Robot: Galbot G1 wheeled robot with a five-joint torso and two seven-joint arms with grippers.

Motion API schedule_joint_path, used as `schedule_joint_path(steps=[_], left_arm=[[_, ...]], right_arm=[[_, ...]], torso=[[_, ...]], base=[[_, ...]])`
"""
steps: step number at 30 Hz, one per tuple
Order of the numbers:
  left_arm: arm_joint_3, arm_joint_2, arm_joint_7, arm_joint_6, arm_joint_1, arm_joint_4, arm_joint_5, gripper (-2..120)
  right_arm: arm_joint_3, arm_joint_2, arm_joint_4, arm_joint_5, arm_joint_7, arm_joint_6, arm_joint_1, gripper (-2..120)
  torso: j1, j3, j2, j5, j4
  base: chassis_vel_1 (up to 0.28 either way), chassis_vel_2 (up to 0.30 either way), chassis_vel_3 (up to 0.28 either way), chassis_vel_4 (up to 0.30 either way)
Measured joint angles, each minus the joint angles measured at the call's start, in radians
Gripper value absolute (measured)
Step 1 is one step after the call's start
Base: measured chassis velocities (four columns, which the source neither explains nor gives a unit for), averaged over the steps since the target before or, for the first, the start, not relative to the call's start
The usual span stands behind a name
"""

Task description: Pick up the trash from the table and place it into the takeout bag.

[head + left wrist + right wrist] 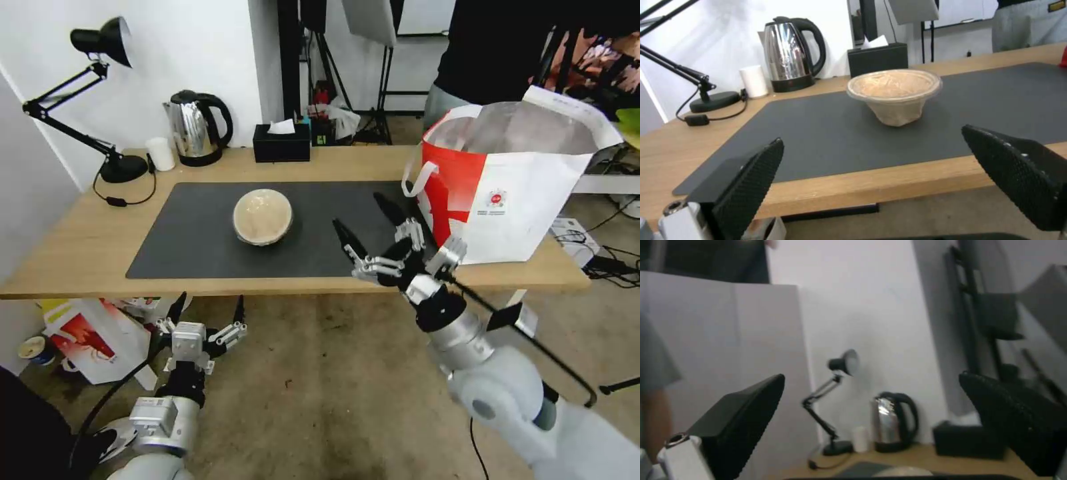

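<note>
A round tan lidded bowl [263,216] is sitting upright on the table's [80,247] grey mat. The big white-and-red takeout bag [513,180] is standing open at the right end.

Light-wood table [73,260], dark grey mat [200,247] on top. On mat: tan lidded bowl [263,216]. Takeout bag [513,180] at right end. Lamp [123,167], kettle [197,127], tissue box [281,143] along back.

A round tan lidded bowl [263,216] is set on a dark grey mat [200,233]; red and white are seen on the big paper takeout bag [513,200].
</note>
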Motion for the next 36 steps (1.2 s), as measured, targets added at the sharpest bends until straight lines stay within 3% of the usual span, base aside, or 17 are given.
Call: schedule_joint_path(steps=[5,9,10,12,15,16,23,30,36], left_arm=[[0.000,0.000,0.000,0.000,0.000,0.000,0.000,100],[0.000,0.000,0.000,0.000,0.000,0.000,0.000,100],[0.000,0.000,0.000,0.000,0.000,0.000,0.000,100],[0.000,0.000,0.000,0.000,0.000,0.000,0.000,100],[0.000,0.000,0.000,0.000,0.000,0.000,0.000,100],[0.000,0.000,0.000,0.000,0.000,0.000,0.000,100],[0.000,0.000,0.000,0.000,0.000,0.000,0.000,100],[0.000,0.000,0.000,0.000,0.000,0.000,0.000,100],[0.000,0.000,0.000,0.000,0.000,0.000,0.000,100]], right_arm=[[-0.001,0.019,0.016,-0.156,0.121,0.035,-0.087,100],[-0.002,0.019,0.021,-0.188,0.146,0.037,-0.099,100],[-0.007,0.014,0.031,-0.255,0.235,0.033,-0.124,100],[-0.008,0.014,0.031,-0.265,0.247,0.033,-0.127,100],[-0.008,0.018,0.038,-0.347,0.338,0.031,-0.160,100],[-0.010,0.030,0.047,-0.419,0.414,0.030,-0.205,100],[-0.023,0.049,0.049,-0.509,0.563,0.025,-0.295,100],[-0.043,0.038,0.090,-0.613,0.751,-0.054,-0.416,100],[-0.061,0.046,0.081,-0.654,0.835,-0.101,-0.447,100]], torso=[[0.000,0.000,0.000,0.0000,0.0000],[0.000,0.000,0.000,-0.0001,0.0001],[0.000,0.000,0.000,0.0000,0.0001],[0.000,0.000,0.000,-0.0001,0.0002],[0.000,0.000,0.000,0.0001,0.0003],[0.000,0.000,0.000,0.0000,0.0001],[0.000,0.000,0.000,0.0000,0.0002],[0.000,0.000,0.000,0.0000,0.0000],[0.000,0.000,0.000,0.0000,0.0002]], base=[[0.000,0.000,0.000,0.000],[0.000,0.000,0.000,0.000],[0.000,0.000,0.000,0.000],[0.000,0.000,0.000,0.000],[0.000,0.000,0.000,0.000],[0.000,0.000,0.000,0.000],[0.000,0.000,0.000,0.000],[0.000,0.000,0.000,0.000],[0.000,0.000,0.000,0.000]])
